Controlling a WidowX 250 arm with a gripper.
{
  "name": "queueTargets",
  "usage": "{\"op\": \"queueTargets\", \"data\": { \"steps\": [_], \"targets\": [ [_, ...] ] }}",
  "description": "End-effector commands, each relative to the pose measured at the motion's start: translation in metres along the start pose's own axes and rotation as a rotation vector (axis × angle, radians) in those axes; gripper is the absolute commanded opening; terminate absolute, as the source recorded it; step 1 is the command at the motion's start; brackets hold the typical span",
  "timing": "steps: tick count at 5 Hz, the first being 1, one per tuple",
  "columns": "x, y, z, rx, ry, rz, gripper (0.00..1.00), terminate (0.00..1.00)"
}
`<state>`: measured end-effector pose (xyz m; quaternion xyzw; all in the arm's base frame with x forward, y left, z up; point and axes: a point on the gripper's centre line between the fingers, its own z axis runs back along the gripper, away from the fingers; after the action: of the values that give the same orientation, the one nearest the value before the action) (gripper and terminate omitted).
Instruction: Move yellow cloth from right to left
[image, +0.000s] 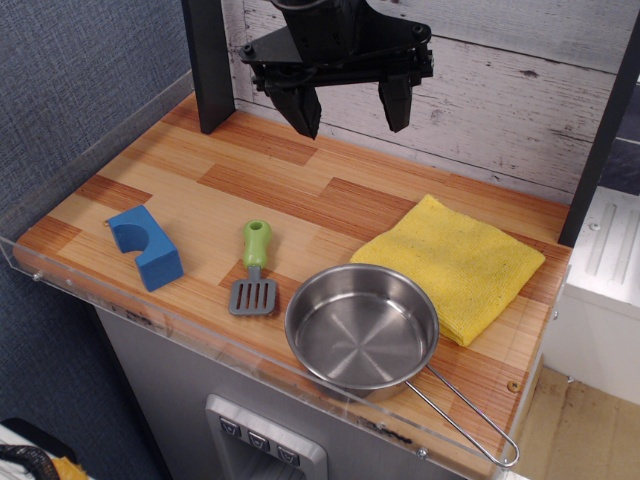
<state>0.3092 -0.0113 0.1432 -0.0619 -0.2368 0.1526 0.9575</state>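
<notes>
The yellow cloth (455, 262) lies flat and folded on the right side of the wooden table, its near corner tucked behind the steel pan. My gripper (350, 112) hangs high above the back middle of the table, up and to the left of the cloth and well apart from it. Its two black fingers (304, 108) are spread wide and hold nothing.
A steel pan (362, 325) with a wire handle (470, 425) sits at the front right. A green-handled grey spatula (254, 272) lies at front centre. A blue block (146, 245) sits at the left. A clear rim (120, 300) edges the table. A black post (210, 65) stands at back left.
</notes>
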Motion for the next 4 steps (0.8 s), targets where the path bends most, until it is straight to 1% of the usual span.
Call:
{"op": "queueTargets", "data": {
  "steps": [1, 2, 3, 4],
  "targets": [
    [0.0, 0.0, 0.0, 0.0, 0.0, 0.0, 1.0, 0.0],
    [0.005, -0.016, -0.001, -0.034, 0.016, -0.102, 1.0, 0.0],
    [0.008, -0.038, 0.004, -0.063, 0.01, -0.164, 1.0, 0.0],
    [0.006, -0.053, 0.006, -0.083, 0.01, -0.201, 1.0, 0.0]
  ]
}}
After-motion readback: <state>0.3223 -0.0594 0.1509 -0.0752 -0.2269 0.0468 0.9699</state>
